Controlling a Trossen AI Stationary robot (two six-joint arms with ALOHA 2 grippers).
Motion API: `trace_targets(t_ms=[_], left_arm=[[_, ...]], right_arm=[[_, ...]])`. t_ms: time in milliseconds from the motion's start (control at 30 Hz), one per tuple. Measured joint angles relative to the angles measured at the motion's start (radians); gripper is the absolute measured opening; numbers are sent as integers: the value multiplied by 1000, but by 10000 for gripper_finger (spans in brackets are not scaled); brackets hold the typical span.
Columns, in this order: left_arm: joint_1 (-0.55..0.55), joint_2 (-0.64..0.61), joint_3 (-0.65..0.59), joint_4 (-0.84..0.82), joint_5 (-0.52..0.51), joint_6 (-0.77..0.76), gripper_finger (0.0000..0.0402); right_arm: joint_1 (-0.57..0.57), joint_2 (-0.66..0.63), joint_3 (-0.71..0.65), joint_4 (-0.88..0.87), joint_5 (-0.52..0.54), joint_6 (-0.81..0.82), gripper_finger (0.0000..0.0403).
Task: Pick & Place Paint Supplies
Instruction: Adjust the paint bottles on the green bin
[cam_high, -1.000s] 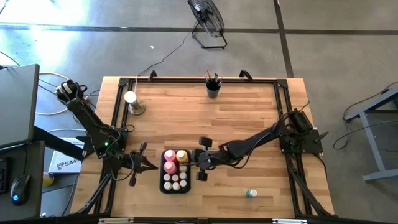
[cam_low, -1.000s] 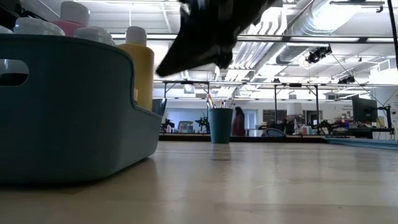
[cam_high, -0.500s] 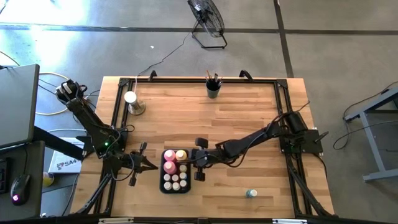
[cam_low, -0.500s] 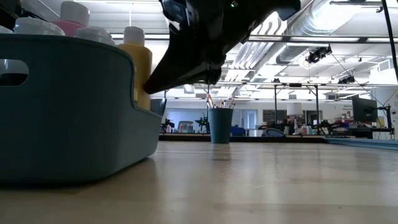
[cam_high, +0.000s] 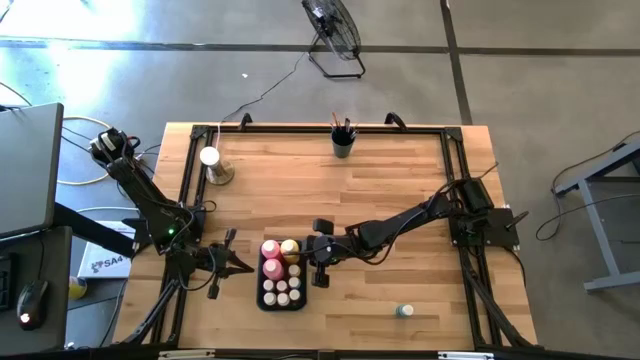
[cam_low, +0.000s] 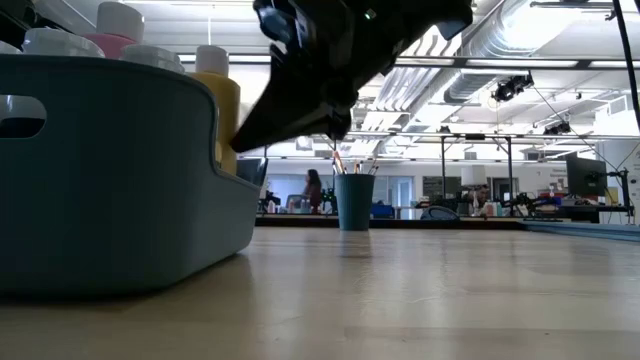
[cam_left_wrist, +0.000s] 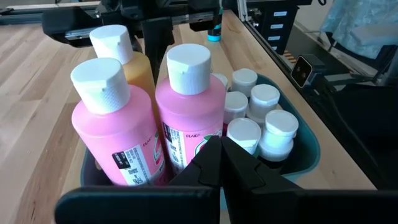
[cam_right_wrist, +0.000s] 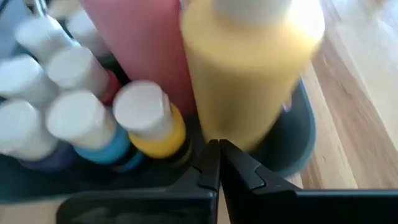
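Observation:
A grey-blue bin (cam_high: 283, 309) near the table's front holds two pink squeeze bottles (cam_left_wrist: 118, 130), a yellow squeeze bottle (cam_high: 290, 247) and several small white-capped paint bottles (cam_left_wrist: 255, 112). My right gripper (cam_right_wrist: 219, 152) is shut, slanting down at the bin's right side, its tips by the yellow bottle (cam_right_wrist: 249, 81). My left gripper (cam_left_wrist: 221, 146) is shut just off the bin's left side, pointing at a pink bottle (cam_left_wrist: 189, 112). A small teal paint bottle (cam_high: 403, 311) stands alone at the front right. Paintbrushes stand in a dark cup (cam_high: 343, 145) at the far edge. My right gripper has its shut fingertips (cam_low: 238, 145) at the yellow bottle's lower side (cam_low: 228, 130), just above the bin's rim, slanting down from the table's right. Whether they touch the bottle cannot be told. My left gripper's shut tips stand before the bin's rim; touch cannot be told.
A white knob on a round tan base (cam_high: 213, 165) stands at the far left. Bare wood lies between the bin and the cup (cam_low: 354, 200). A black frame runs along the table's left, far and right edges.
My right gripper has moved toward the table's left and a little down, closing in on the bin's right side and the yellow bottle, and has stayed shut.

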Motion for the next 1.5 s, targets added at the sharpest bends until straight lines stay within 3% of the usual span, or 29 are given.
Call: trace_targets(t_ms=[133,500,1500], left_arm=[[0,0,0,0,2,0,0],[0,0,0,0,1,0,0],[0,0,0,0,-1,0,0]], right_arm=[[4,0,0,-47,-3,31,2],[17,0,0,-52,-137,81,2],[28,36,0,105,-187,62,2]])
